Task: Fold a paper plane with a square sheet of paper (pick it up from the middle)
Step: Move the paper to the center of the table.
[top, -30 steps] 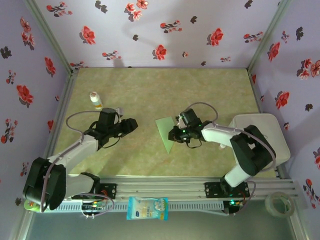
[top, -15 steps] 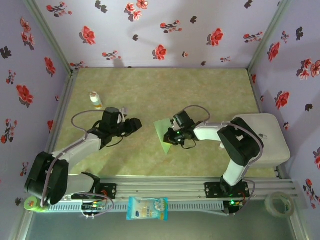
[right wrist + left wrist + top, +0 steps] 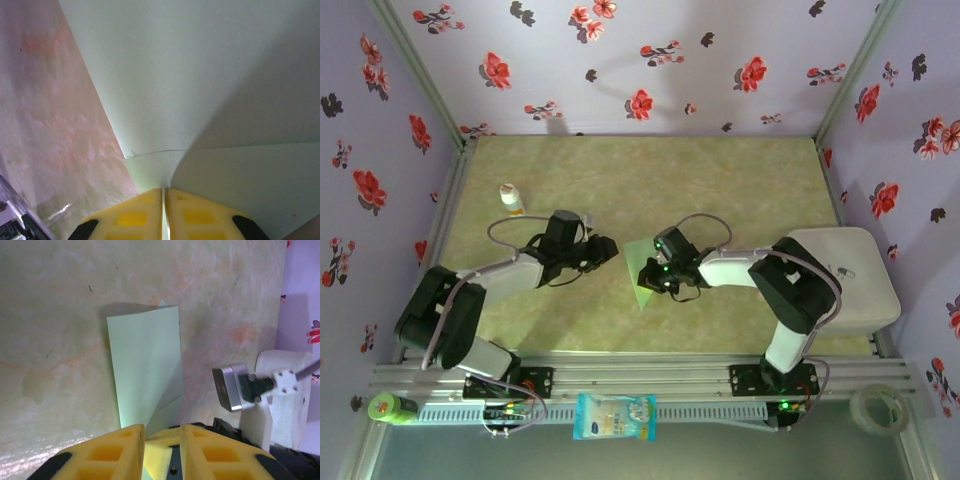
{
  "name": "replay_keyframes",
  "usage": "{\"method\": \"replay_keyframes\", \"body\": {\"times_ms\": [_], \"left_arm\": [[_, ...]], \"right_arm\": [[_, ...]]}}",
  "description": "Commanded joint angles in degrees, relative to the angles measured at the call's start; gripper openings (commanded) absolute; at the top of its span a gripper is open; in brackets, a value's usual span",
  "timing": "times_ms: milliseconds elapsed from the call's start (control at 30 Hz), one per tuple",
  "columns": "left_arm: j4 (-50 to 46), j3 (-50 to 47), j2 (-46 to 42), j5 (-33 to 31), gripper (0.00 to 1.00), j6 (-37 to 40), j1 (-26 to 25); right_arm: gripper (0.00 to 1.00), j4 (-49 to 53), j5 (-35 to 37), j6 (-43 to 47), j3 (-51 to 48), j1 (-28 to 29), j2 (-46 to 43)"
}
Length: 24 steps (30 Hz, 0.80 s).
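**A:** Right end effector (image 3: 649, 277): jaws shut tight, with a hairline seam between the yellow fingers (image 3: 132, 217). It presses down on top of the folded square sheet of paper (image 3: 638, 262).

**B:** Agreed. In the right wrist view the sheet (image 3: 200, 75) lies on the worktop (image 3: 45, 125) under the fingertips. A soft crease runs toward 9 o'clock from the fingertips, and one layer shades the layer below it.

**A:** Left end effector (image 3: 608, 250): at the sheet's 9 o'clock, just beside its edge. Jaws stand a narrow gap apart. In the left wrist view the sheet's near corner reaches that gap. Whether the fingers (image 3: 107, 455) touch it, I cannot tell.

**B:** Sheet position: on the worktop, slightly toward 6 o'clock from centre, between the two end effectors. From above it reads as a slim wedge with its tip toward 6 o'clock. The left wrist view shows a long panel (image 3: 145, 365) with a diagonal fold line near the fingers and a shadow under its far edge.

**A:** Surroundings:
- Small white bottle (image 3: 510, 200) at 10 o'clock, well apart from the sheet.
- White tray (image 3: 870, 290) at 3 o'clock, beside the right arm.
- White-and-blue packet (image 3: 615, 415) at 6 o'clock, on the rail past the worktop edge.
- Tape roll (image 3: 878, 408) at 5 o'clock.
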<state>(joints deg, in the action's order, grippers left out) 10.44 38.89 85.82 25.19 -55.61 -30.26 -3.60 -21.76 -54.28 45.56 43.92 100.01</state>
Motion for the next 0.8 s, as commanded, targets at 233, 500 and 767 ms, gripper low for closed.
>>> {"method": "replay_keyframes", "body": {"times_ms": [233,500,767], "left_arm": [[8.97,4.01,8.96,2.45,0.19,-5.23,-0.85],[9.88,8.83,15.67,7.77,0.17,-4.77,-2.07],[9.00,8.23,20.65,6.40,0.15,-5.27,-2.17]], "right_arm": [[0.11,0.12,5.45,-4.49,-2.49,0.90,0.81],[0.12,-3.75,3.72,-5.70,-3.23,0.86,0.85],[0.15,-6.37,2.72,-5.57,-3.76,0.88,-0.31]]}}
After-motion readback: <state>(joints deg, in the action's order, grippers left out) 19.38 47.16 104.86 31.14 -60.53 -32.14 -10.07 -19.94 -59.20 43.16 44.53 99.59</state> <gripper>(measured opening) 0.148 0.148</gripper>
